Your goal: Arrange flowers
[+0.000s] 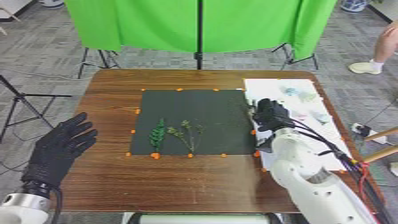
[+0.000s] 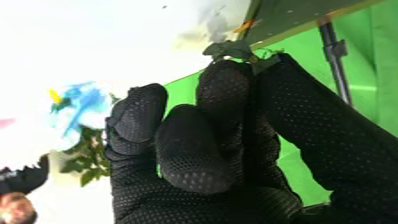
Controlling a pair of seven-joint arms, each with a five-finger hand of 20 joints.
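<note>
So a leafy dark green sprig (image 1: 157,135) is lying flat between the left hand (image 1: 64,142) and right hand (image 1: 270,116), nearer the left. A thinner branching sprig (image 1: 189,137) is resting beside it, on the right hand's side. Some green leaves (image 2: 229,50) are poking out at the right hand's tips, probably pinched. A blue flower (image 1: 290,91) is lying beyond that hand, a pink one (image 1: 298,116) just outside it.

The right hand (image 1: 271,116) hides part of the green sprig (image 2: 228,49) at its fingertips

Head view high, wrist close, both toward green cloth (image 1: 138,25)
</note>
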